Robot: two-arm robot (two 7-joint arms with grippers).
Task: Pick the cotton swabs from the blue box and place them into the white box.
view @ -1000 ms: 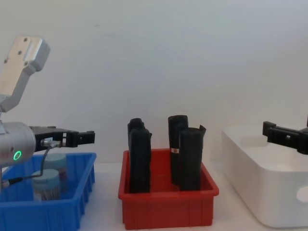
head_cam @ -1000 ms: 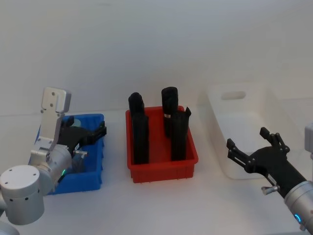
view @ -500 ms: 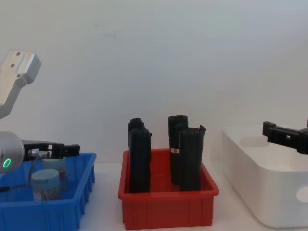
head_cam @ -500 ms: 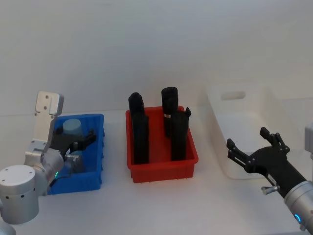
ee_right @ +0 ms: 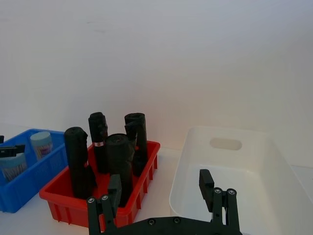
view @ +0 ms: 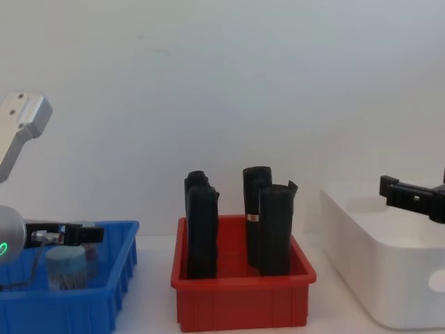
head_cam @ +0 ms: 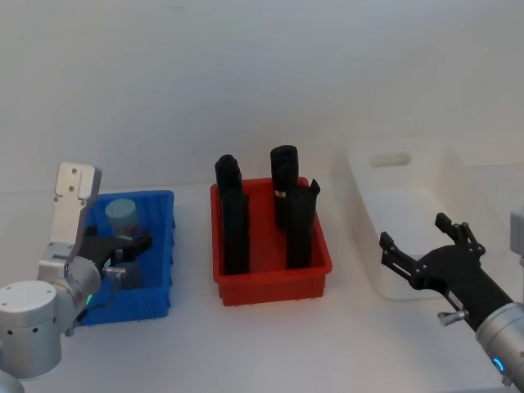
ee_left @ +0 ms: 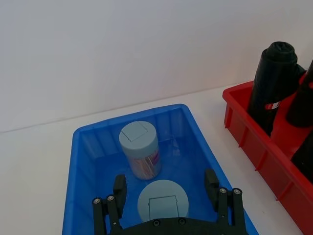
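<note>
White table [head_cam: 270,348]: blue box [head_cam: 166,266] holds cotton swabs [ee_left: 140,147] (two); red bin [head_cam: 274,288], black rolls [head_cam: 235,225].

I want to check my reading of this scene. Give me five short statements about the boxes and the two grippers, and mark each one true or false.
1. Two cotton swab jars stand in the blue box. True.
2. The left gripper is shut on a jar. False: it is open, with one finger on each side of the nearer jar.
3. The red bin stands between the blue box and the white box. True.
4. The white box already holds a jar. False: no jar is visible inside it.
5. The right gripper grips something. False: it is open and holds nothing, close to the white box.
</note>
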